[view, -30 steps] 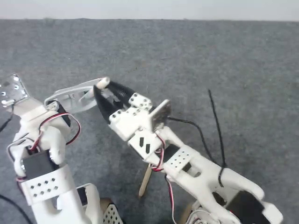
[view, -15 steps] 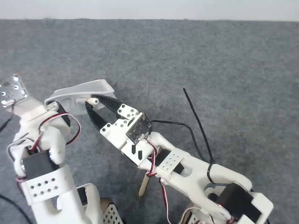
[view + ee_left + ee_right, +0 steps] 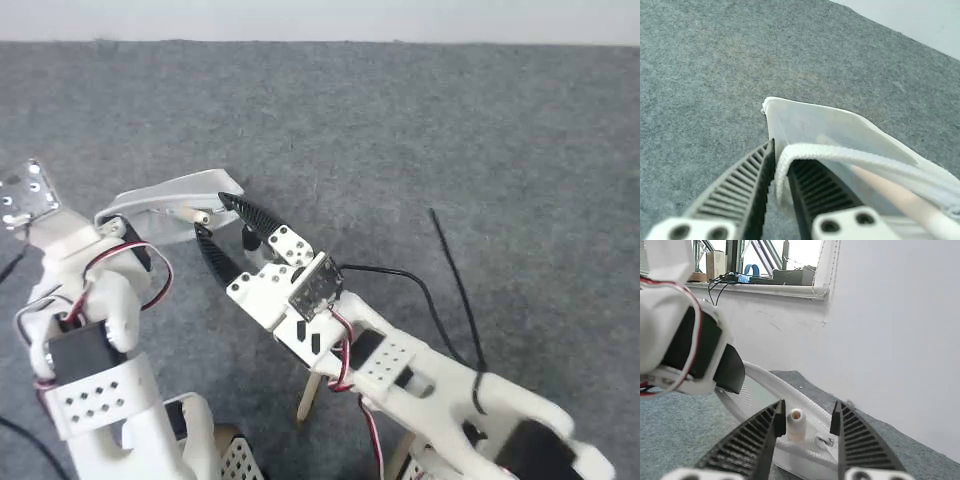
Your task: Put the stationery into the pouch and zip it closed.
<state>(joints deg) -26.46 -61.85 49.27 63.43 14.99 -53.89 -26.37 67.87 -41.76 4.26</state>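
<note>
At the left of the table, my left gripper (image 3: 780,158) is clenched on the white zip edge of the pouch (image 3: 176,196), holding it off the grey mat with its mouth facing my other arm. The pouch is translucent and soft, and its mouth is open and unzipped.

A pale pen (image 3: 194,215) lies partly inside. Through the pouch wall, in my left wrist view, I see its beige shaft. Its white end pokes out of the mouth.

Just right of the pouch, my right gripper (image 3: 211,214) is released, with its black fingers spread on either side of the pen's end. In my right wrist view there is a gap on each side, so I judge they are not gripping it.

Further right and nearer my base, a wooden stick (image 3: 311,392) lies on the mat, partly under my right arm. It may be a pencil waiting to go in. A black cable (image 3: 456,288) trails over the mat to the right.

My judgement is that the task is partway done. The pen needs seating fully, any remaining piece needs loading, and the zip has not yet been closed.
</note>
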